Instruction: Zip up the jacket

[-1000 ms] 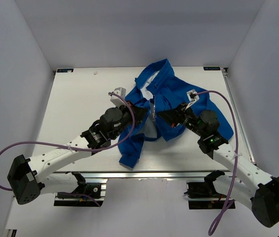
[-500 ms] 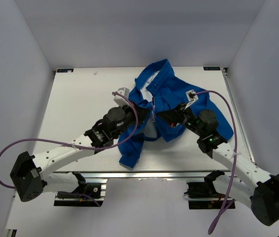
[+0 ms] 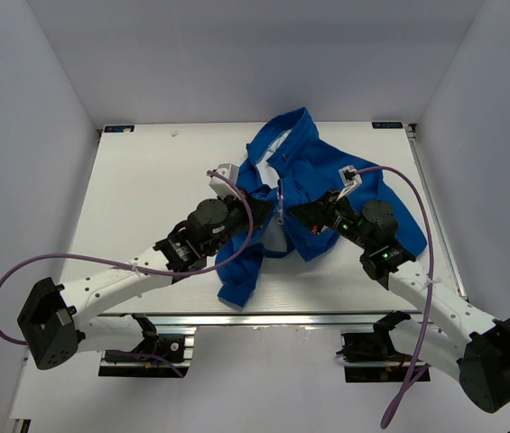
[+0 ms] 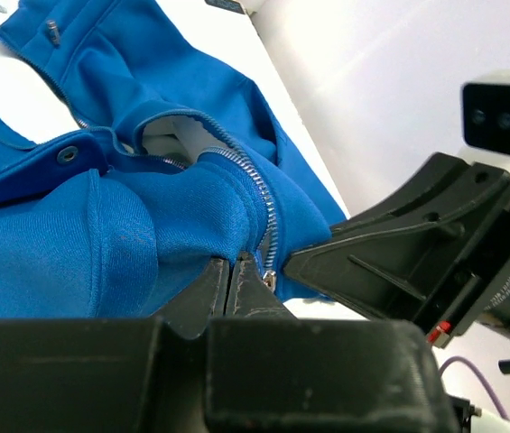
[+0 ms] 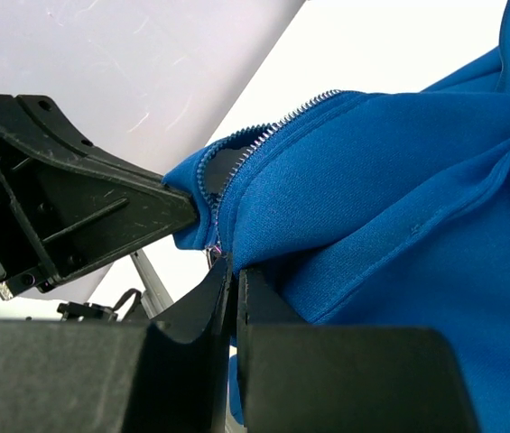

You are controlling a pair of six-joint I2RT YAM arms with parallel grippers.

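**Both grippers pinched on the jacket's zipper edges**

In the overhead view I saw the white table [image 3: 137, 180] across the middle of the frame. The blue jacket [image 3: 322, 176] lay crumpled right of centre, its collar toward the top edge and one sleeve trailing toward the bottom. The left gripper [image 3: 269, 204] reached in from the lower left, its fingers [image 4: 208, 289] pressed together on blue fabric just beside the zipper [image 4: 262, 212]. Immediately to its right, the right gripper [image 3: 294, 210] faced it, tips nearly meeting. Its fingers [image 5: 251, 305] were likewise clamped on the opposite zipper edge, with fabric bunched between the two.
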